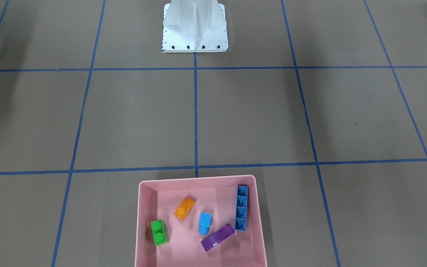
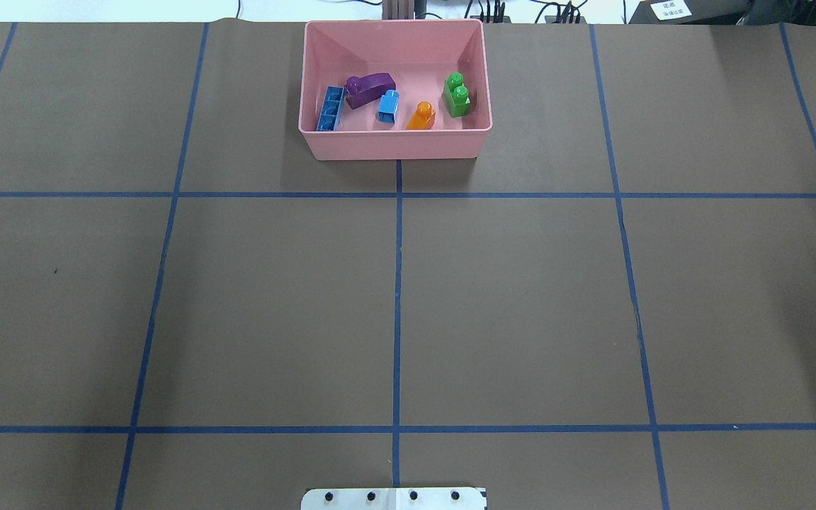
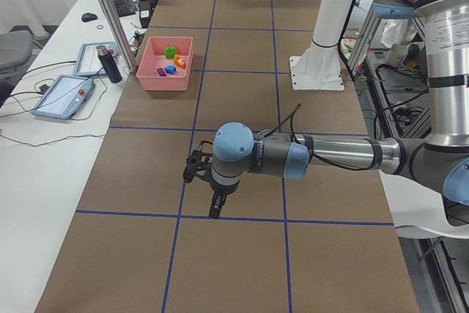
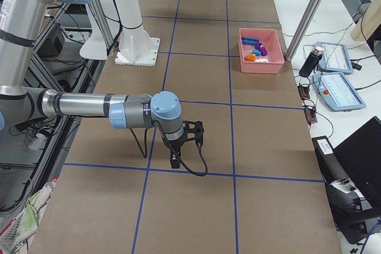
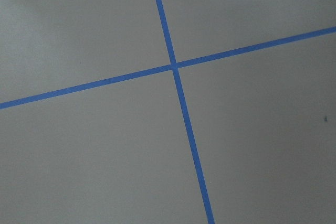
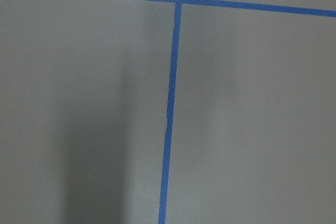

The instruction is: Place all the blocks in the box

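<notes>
The pink box [image 1: 198, 179] stands at the table's far edge from the robot and also shows from overhead [image 2: 394, 145]. Inside it lie the green block [image 1: 159, 232], the orange block [image 1: 184, 208], the small light-blue block [image 1: 204, 222], the long purple block [image 1: 217, 237] and the long blue block [image 1: 241, 207]. My left gripper [image 3: 213, 207] hangs high over the table near its left end, far from the box. My right gripper [image 4: 174, 161] hangs the same way near the right end. Both show only in the side views, so I cannot tell if they are open or shut.
The white pedestal base [image 1: 195, 27] stands at the robot's side of the table. Blue tape lines [image 2: 397, 297] grid the brown surface. Beyond the box, a side bench holds tablets [image 3: 62, 97], a dark bottle [image 3: 110, 65] and an aluminium post [image 4: 312, 13].
</notes>
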Robot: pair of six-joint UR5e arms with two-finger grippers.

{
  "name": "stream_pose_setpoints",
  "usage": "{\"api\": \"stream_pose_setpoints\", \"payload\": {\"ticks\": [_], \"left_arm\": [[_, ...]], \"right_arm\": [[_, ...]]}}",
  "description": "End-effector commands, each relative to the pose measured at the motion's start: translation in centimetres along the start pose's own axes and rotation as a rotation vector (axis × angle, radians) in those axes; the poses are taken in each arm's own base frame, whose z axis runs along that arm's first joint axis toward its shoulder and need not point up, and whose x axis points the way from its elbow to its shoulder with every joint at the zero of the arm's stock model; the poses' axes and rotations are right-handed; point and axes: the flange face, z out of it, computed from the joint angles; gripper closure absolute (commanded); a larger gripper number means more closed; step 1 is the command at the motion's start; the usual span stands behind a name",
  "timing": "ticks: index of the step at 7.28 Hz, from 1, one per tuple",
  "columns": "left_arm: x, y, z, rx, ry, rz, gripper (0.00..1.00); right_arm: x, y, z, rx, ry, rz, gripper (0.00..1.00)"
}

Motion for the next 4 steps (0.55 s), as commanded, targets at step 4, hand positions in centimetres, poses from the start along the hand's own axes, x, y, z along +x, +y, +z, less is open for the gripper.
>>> {"api": "stream_pose_setpoints", "payload": {"ticks": [4], "left_arm": [[-0.07, 0.08, 0.12, -0.003, 0.001, -0.002, 0.00]], "right_arm": [[-0.70, -1.36, -0.56, 0.019, -0.016, -0.015, 0.00]]}}
